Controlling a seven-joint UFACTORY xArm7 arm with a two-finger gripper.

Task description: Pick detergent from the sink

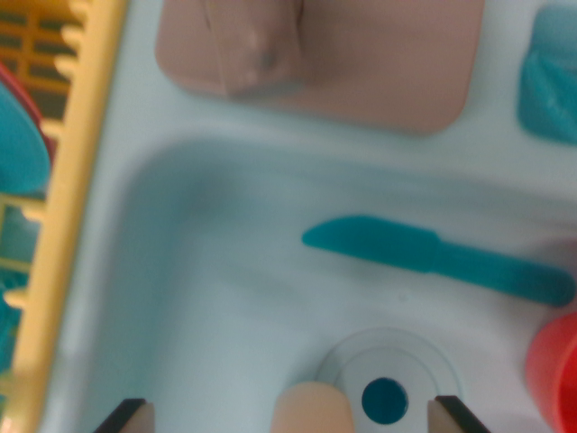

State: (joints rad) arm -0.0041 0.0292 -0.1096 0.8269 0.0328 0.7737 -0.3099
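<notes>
Wrist view, looking down into a pale sink (180, 271). The gripper (287, 417) hangs over the basin, its two fingertips (126, 417) spread wide at the lower edge with nothing gripped. Between them stands a beige rounded top (313, 408) — probably the detergent bottle — just beside the drain (388, 383). A teal knife (433, 257) lies flat in the basin; a red cup (557, 370) sits at the wrist view's right. A yellow rack (77, 180) borders the left — a pinkish board (361, 63) lies above.
</notes>
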